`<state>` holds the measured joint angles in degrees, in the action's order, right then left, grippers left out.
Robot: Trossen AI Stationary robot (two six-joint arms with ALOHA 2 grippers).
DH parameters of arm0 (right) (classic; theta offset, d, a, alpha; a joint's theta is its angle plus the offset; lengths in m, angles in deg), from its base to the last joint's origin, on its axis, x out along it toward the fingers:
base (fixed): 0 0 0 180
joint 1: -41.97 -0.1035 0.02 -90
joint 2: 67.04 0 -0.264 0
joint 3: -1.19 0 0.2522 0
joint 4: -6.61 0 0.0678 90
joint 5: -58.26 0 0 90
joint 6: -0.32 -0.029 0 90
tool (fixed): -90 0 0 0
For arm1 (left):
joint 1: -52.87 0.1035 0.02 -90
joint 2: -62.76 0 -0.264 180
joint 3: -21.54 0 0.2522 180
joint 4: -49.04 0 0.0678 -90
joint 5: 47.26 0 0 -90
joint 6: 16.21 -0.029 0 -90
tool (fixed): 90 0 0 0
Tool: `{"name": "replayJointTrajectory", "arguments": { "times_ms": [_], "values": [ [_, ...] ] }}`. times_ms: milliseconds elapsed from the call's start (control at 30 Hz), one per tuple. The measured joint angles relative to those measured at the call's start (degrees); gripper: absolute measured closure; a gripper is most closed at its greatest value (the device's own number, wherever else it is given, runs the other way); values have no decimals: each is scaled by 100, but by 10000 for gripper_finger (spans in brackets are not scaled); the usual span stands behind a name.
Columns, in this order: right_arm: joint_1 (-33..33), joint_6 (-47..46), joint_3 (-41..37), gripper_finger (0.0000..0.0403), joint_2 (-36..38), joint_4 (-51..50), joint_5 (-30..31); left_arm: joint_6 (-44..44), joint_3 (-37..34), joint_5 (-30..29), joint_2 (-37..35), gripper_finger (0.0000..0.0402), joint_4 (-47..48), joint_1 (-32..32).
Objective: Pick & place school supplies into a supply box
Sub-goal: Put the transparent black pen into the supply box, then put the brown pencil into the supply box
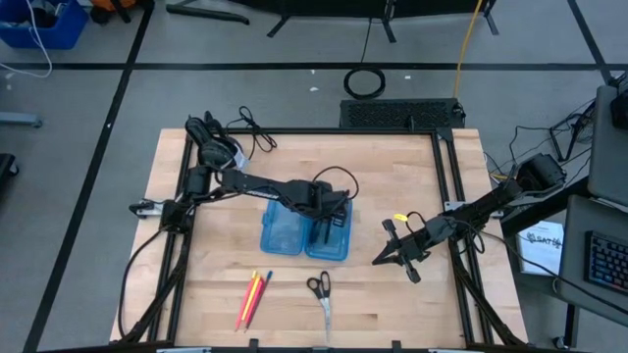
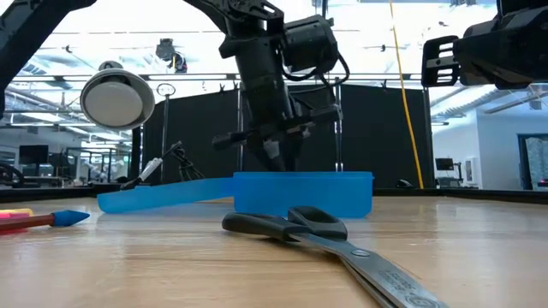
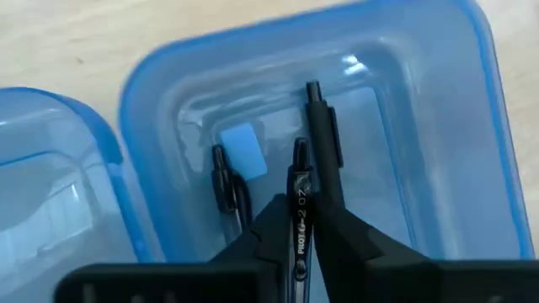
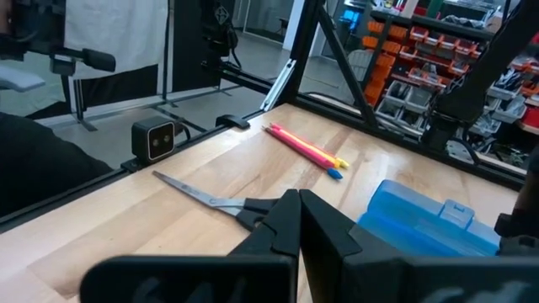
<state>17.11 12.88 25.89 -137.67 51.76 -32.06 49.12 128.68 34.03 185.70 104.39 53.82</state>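
Pencils (image 1: 252, 298) lie on the desk (image 1: 392, 294) left of the scissors (image 1: 320, 294). My left tool (image 3: 301, 240) is clamped on a black pen (image 3: 300, 202) inside the supply box (image 1: 304, 233); I should lower it flat beside the other pens, then release. My right tool (image 4: 300, 220) waits pinched shut, empty, beside the box.

Black pens (image 3: 322, 139): three, all in the box, one of them between the left gripper's (image 3: 299, 231) fingers.
Coloured pencils (image 1: 252, 297): three on the table, red/pink, yellow, blue-tipped.
Scissors (image 1: 320, 291): one pair.
Box (image 1: 285, 235): one, two halves.
Grippers: two, left and right (image 1: 385, 257).
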Motion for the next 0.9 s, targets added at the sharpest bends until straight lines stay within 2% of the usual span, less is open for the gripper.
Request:
{"name": "replayJointTrajectory", "arguments": {
  "times_ms": [233, 433, 533, 633, 700, 800, 900],
  "values": [
    [1, -96, 0, 403, 0, -1, 0, -445, -5, 155, 0, 270, -335, -33],
    [2, -96, 0, 403, 0, -14, 0, -1445, 389, 628, -152, 252, -188, -84],
    [0, -96, -2, 403, 0, -67, 0, -1814, 837, 930, -453, 251, 324, -199],
    [0, -58, -2, 403, 0, -110, 0, -1827, 1300, 1119, -816, 251, 1403, -458],
    [2, 1, -2, 403, 0, -149, 0, -1634, 1498, 892, -1096, 251, 2141, -744],
    [2, 11, -2, 403, 0, -214, 0, -961, 1522, 52, -1478, 250, 3164, -1302],
    [1, 11, -2, 403, 0, -267, 0, 29, 1251, -707, -1757, 250, 3713, -1924]
  ]
}}
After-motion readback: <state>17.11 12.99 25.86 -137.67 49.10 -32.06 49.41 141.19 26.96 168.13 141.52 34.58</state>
